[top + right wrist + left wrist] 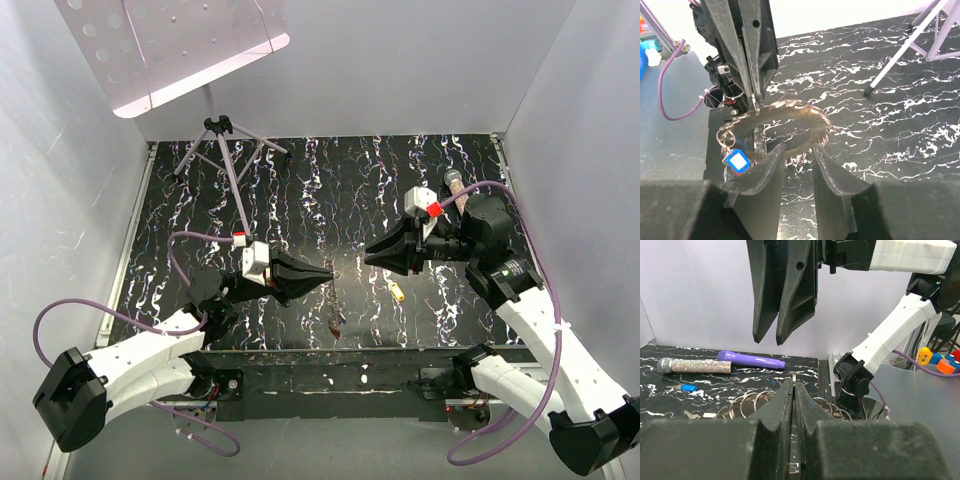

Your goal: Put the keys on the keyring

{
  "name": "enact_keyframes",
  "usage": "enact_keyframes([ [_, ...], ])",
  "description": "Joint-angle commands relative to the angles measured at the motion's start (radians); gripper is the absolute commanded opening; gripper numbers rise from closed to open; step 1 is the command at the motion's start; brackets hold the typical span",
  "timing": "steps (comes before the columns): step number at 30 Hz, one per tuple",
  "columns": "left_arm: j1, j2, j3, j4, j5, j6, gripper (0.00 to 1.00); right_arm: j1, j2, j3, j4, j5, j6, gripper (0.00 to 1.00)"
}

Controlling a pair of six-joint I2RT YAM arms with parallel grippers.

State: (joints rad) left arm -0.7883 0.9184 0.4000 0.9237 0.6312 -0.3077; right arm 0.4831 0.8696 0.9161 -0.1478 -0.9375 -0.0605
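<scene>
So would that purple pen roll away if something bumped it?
Probably, if nudged sideways: the purple pen looks round and lies flat on the table. The glittery tube close beside it might block it one way. It looks like stiff plastic, so it likely lifts without bending.

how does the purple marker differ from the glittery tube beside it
The purple marker is slim and plain purple; the glittery tube is thicker, pinkish and sparkly. In the left wrist view the glittery tube has a grey cap at its left end, while the purple marker narrows toward its right tip. The purple marker lies behind the glittery tube. Both lie flat, roughly parallel.
</scene>
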Motion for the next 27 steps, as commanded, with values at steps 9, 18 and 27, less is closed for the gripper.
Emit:
enact_keyframes([
  [9, 0.004, -0.03, -0.009, 0.058, -0.068, -0.017, 0.0, -0.028, -0.063, 0.003, -0.09, -0.081, -0.039, 0.39],
  [18, 0.003, -0.006, -0.001, 0.082, -0.045, -0.016, 0.0, -0.026, -0.066, -0.002, -0.118, -0.151, -0.125, 0.4],
  [27, 0.003, 0.048, 0.033, 0.116, -0.002, 0.018, 0.0, 0.014, 0.04, 0.044, -0.073, -0.216, -0.188, 0.4],
])
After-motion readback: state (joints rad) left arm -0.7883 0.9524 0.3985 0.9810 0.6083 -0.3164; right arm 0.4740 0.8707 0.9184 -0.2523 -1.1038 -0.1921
